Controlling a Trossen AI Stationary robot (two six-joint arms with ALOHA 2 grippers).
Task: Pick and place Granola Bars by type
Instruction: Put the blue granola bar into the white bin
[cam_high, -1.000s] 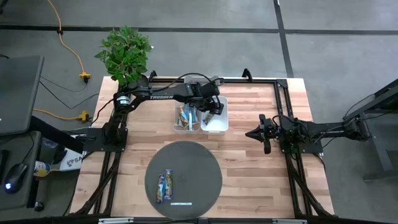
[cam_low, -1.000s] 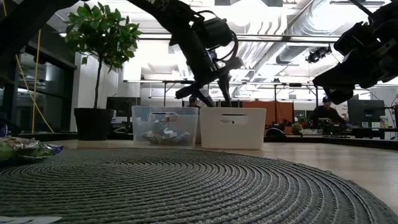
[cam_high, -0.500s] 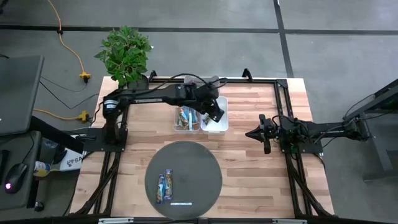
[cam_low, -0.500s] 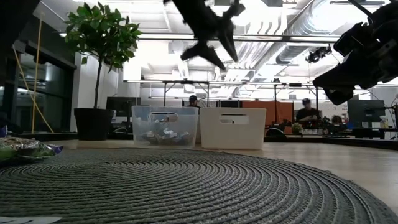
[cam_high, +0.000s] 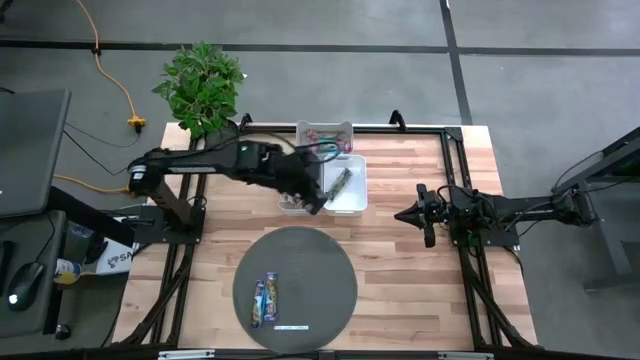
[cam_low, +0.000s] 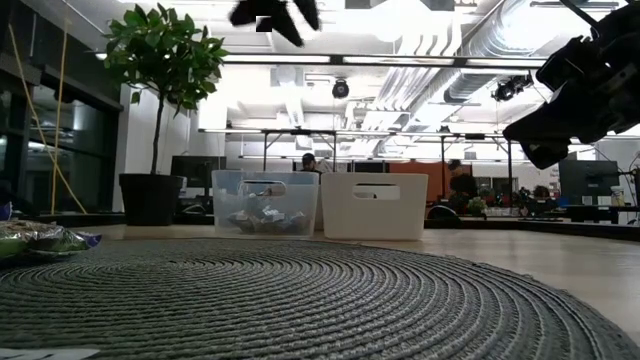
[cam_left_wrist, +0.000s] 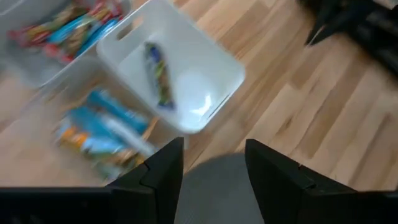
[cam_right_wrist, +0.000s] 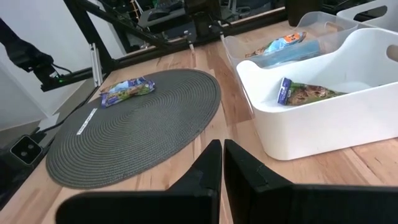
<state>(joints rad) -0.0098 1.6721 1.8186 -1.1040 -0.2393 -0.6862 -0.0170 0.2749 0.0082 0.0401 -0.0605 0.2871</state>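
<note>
High view: white bin (cam_high: 352, 200) holds one bar (cam_high: 341, 181); left hand (cam_high: 312, 203) apart, empty.

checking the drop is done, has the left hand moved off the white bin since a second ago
Yes. In the high view the left hand has pulled back from over the white bin toward the round mat, open and empty.

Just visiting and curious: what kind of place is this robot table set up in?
Probably an open-plan lab or office workshop: exposed ceiling ducts, desks with monitors where a person sits, and a potted plant on the table.
</note>
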